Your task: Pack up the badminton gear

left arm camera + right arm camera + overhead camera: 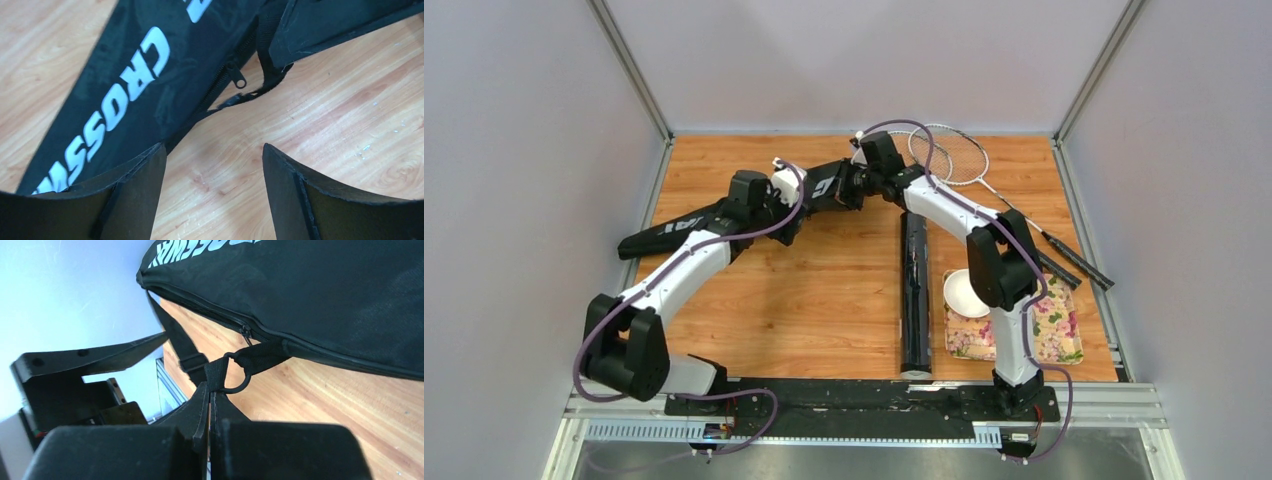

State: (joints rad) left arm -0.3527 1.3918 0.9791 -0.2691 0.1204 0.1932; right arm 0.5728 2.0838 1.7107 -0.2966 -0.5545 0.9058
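The right gripper (209, 396) clamps the racket bag's (325, 300) strap (216, 371), while the left gripper (214, 149) hangs spread over the table (325, 125) beside its zipper (239, 80).

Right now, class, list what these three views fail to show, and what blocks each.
Racket bag: middle hidden under the left arm, top view.
Lettering: cut by the top edge, right wrist view.
Tray: partly behind the right arm, top view.
Strap: its end vanishes inside the shut right tool, right wrist view.
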